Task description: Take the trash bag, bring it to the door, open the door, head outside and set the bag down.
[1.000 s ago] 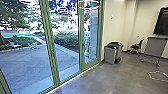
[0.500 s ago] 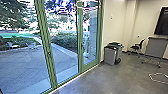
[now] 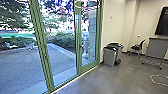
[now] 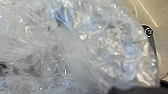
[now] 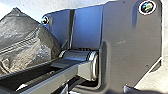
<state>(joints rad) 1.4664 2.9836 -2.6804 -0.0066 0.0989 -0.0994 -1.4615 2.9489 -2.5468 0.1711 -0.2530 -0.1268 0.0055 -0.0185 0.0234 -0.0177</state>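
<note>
Much crinkled, shiny, translucent plastic [image 4: 75,47]

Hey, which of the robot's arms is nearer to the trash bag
The left arm. Its wrist camera has the trash bag very close in front of it. The right arm looks farther off: its wrist view shows what seems the same bag partly behind the robot's jointed bar.

Door: green-framed glass door [image 3: 88,67], ahead of me, in line with the tall glass panes [image 3: 61,50] to my left.
Yard: paved yard [image 3: 20,62] beyond the glass, bordered by hedges [image 3: 63,41].
Bins: two gray bins [image 3: 109,57], upright, near the door frame.
Chair: dark chair [image 3: 136,47], between the bins and a wheeled stand [image 3: 155,48].
Screen: dark screen [image 3: 163,22], above the stand.
Cable: white cable [image 3: 154,81], looped on my right-hand floor area [image 3: 120,80].
</note>
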